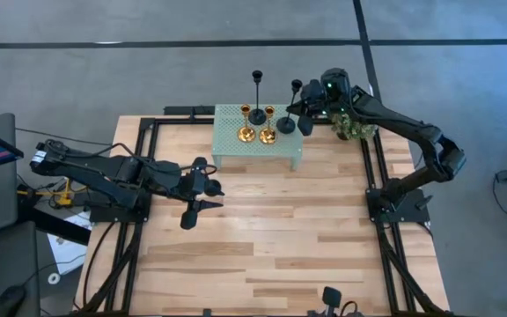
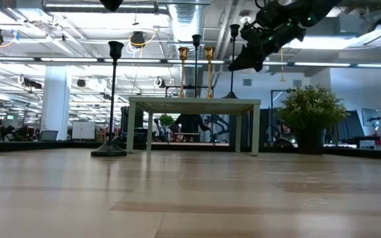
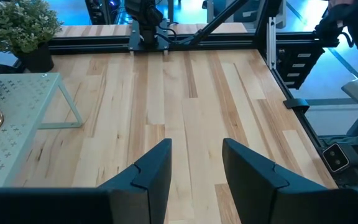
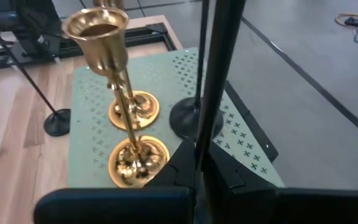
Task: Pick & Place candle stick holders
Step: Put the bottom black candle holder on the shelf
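Note:
On the small green table (image 1: 236,145) stand two gold holders (image 1: 246,123) (image 1: 268,126) and two tall black holders. My right gripper (image 4: 199,174) comes in from the table's far right and is shut on the right-hand black holder (image 1: 293,101). The other black holder (image 1: 257,101) stands on its base at the green table's far edge. A third black holder (image 2: 114,99) stands on its round base on the wood, left of the green table. My left gripper (image 3: 196,168) is open and empty, beside that third holder (image 1: 199,211). My right gripper pinches the black holder's thin stem (image 4: 209,106) between its two fingers, about halfway up in the low view (image 2: 233,66). The fingers slant down from the table's right and lie across the stem. The holder is upright, and its base (image 2: 231,96) is at the green table's top.
A small bushy plant (image 1: 352,125) in a dark pot stands right of the green table, under my right arm. Black frame rails (image 1: 372,167) run along the table's edges. Bare wood (image 1: 271,238) lies between the green table and the near edge.

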### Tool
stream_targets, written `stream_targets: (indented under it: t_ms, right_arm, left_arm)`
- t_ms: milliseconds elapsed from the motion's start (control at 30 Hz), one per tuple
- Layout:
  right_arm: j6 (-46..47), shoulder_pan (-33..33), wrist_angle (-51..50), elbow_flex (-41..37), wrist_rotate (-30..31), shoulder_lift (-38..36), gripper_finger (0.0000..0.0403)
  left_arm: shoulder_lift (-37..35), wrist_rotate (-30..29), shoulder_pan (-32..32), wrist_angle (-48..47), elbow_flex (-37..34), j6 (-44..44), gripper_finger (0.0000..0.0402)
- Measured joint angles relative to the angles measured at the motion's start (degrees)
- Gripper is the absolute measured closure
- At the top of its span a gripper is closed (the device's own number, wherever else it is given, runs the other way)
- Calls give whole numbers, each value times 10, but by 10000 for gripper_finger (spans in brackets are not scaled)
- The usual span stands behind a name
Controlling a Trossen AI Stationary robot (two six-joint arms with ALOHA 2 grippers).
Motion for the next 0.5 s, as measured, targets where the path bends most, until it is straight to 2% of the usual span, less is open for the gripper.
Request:
stream_targets:
  t_ms: [500]
  right_arm:
    - [4,-6,20,2,0,34,403]
  left_arm:
    - [0,0,0,0,0,2,259]
